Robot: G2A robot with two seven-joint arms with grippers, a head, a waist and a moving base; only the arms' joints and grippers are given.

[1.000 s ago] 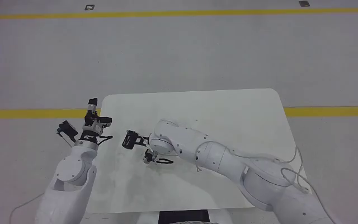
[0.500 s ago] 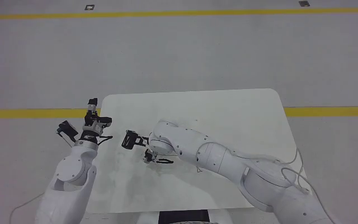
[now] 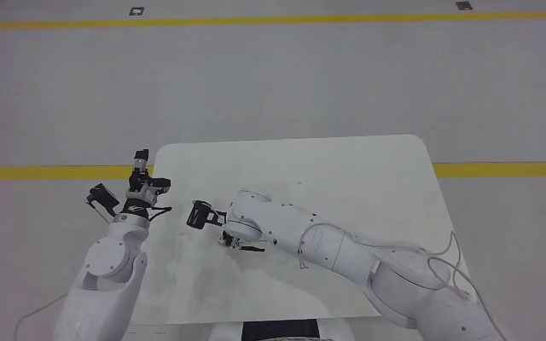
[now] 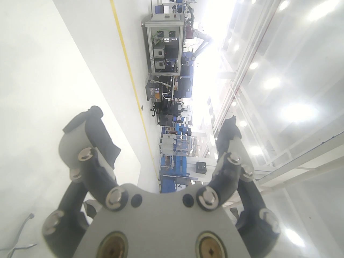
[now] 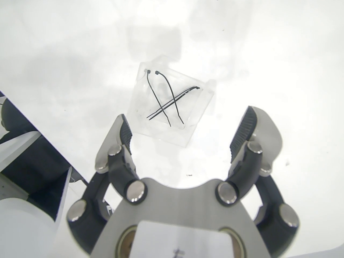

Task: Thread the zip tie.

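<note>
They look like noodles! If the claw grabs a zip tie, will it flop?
Probably springy, not floppy: the zip ties hold curves in the clear box. Likely light, being so thin. Lying flat, one might slip from the right claw.

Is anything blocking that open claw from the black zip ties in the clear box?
Nothing visible does. The right gripper is open and faces the box, with nothing between them. The zip ties lie crossed inside; whether the box has a lid cannot be told.
</note>
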